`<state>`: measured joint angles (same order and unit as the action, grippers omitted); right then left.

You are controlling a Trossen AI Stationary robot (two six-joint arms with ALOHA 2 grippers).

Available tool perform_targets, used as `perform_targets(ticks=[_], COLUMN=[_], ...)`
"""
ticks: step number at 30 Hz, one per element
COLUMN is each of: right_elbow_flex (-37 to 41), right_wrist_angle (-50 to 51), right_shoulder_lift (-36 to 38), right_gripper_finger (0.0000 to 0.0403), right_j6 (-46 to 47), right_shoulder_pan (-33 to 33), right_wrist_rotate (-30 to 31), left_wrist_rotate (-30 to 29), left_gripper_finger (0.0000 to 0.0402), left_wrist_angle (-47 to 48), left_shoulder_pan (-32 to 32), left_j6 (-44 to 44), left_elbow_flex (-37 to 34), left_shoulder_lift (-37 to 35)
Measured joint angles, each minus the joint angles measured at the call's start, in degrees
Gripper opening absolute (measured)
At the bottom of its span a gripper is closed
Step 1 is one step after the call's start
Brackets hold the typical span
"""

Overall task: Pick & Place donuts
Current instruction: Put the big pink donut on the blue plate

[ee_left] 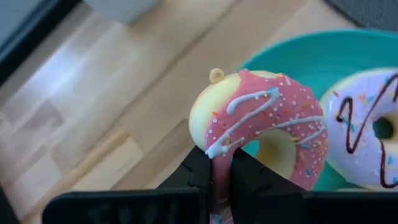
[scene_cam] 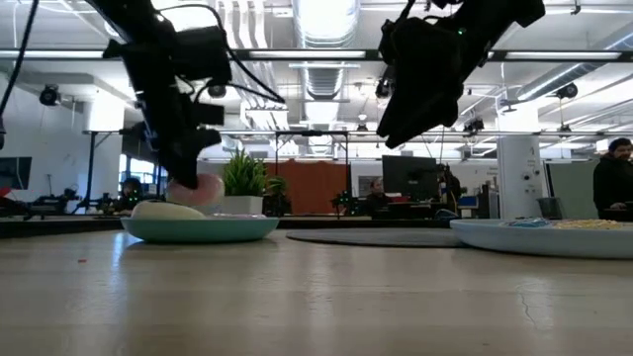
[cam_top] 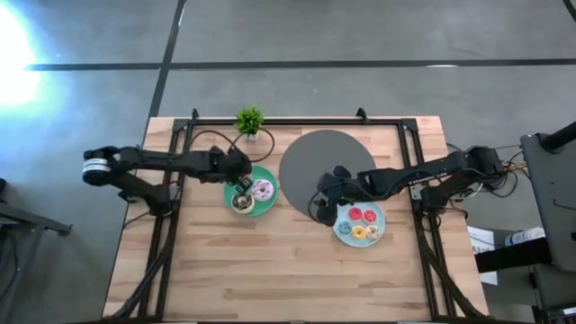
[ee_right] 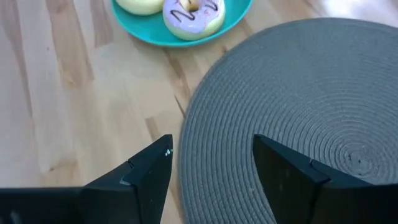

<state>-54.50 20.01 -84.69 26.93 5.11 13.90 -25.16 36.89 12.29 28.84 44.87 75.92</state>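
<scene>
- Left gripper [ee_left: 221, 177] pinches the pink sprinkled donut [ee_left: 267, 124] by its rim, above the green plate [cam_top: 266, 207]'s left edge.
- We'd judge: lift straight, since the squashy foam could slip.
- Lilac-glazed donut [ee_left: 367, 134] lies just beside it.
- Right gripper [ee_right: 211, 165] hovers spread-fingered over the ribbed grey mat [ee_right: 298, 93], near the light-blue plate [cam_top: 342, 232].

— What lies beyond the wooden table [cam_top: 270, 270]?
— An open workshop: ceiling ducts [scene_cam: 326, 74], strip lights [scene_cam: 331, 15], monitors [scene_cam: 407, 178], an orange wall [scene_cam: 315, 188], seated people [scene_cam: 374, 193]. Grey floor [cam_top: 360, 36] with dark lines.
</scene>
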Motion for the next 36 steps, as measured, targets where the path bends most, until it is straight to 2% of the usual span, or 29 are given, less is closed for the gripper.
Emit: perform_targets(ticks=[3, 8, 13, 19, 28, 33, 36], right_elbow_flex=[-0.12, -0.24, -0.22, -0.15, -0.11, -0.11, -0.11], right_wrist_angle=[-0.11, -1.2, -0.99, -0.97, -1.05, -1.05, -1.01], right_shoulder_lift=[0.36, 0.78, 0.84, 0.84, 0.84, 0.84, 0.84], right_gripper_finger=[0.0214, 0.0215, 0.0214, 0.0215, 0.0215, 0.0215, 0.0215], right_j6=[0.1, 0.05, 0.08, 0.08, -0.36, -0.36, -0.23], right_shoulder_pan=[-0.01, -0.07, -0.12, -0.1, -0.12, -0.12, -0.12], right_wrist_rotate=[1.26, 1.43, 1.48, 1.33, 1.31, 1.28, 1.24], left_wrist_rotate=[1.1, 8.08, 7.59, 7.56, 7.21, 12.49, 9.96], left_gripper_finger=[0.0008, 0.0028, 0.0078, 0.0122, 0.0134, 0.0134, 0.0134], left_wrist_angle=[-1.12, -1.61, 0.14, 3.84, 4.89, 5.85, 6.85], left_shoulder_pan=[-0.04, -0.27, -0.45, -0.63, -0.61, -0.52, -0.4], left_j6=[-0.35, -0.74, -0.1, 0.14, -0.67, -3.32, -1.37], left_elbow_flex=[0.17, 0.85, 1.14, 3.43, 3.58, 4.68, 4.82], left_shoulder_lift=[3.01, 7.06, 8.36, 5.27, 3.28, 3.55, 3.19])
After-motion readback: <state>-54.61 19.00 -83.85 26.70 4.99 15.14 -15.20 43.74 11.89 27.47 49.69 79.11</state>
